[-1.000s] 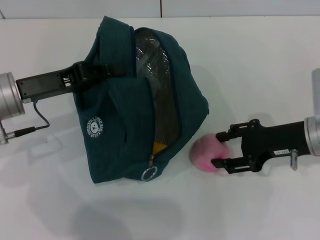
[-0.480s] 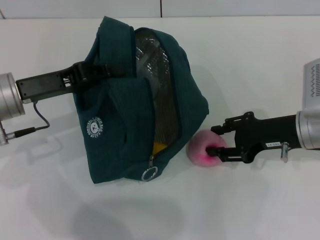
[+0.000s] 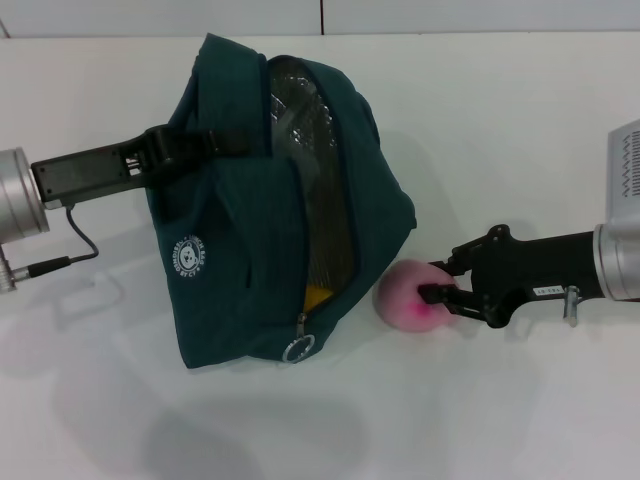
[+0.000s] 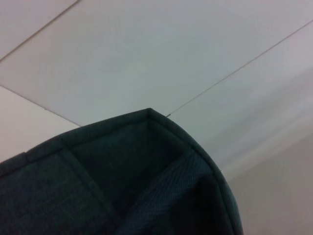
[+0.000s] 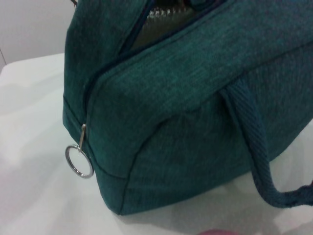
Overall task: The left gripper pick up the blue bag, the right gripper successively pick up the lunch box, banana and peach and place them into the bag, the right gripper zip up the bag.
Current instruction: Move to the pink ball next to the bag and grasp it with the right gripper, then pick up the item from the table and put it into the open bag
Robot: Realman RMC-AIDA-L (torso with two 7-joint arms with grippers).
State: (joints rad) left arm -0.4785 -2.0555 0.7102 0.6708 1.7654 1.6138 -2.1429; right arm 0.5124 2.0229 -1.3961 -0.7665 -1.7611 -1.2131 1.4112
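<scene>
The blue bag (image 3: 270, 210) sits on the white table (image 3: 520, 130), its zip parted, foil lining showing and a sliver of yellow low in the opening. The left gripper (image 3: 205, 145) is clamped on the bag's upper edge, on the side away from the peach. Just beside the bag's opening, the right gripper (image 3: 437, 282) pinches the peach (image 3: 408, 296) between its fingers.
</scene>
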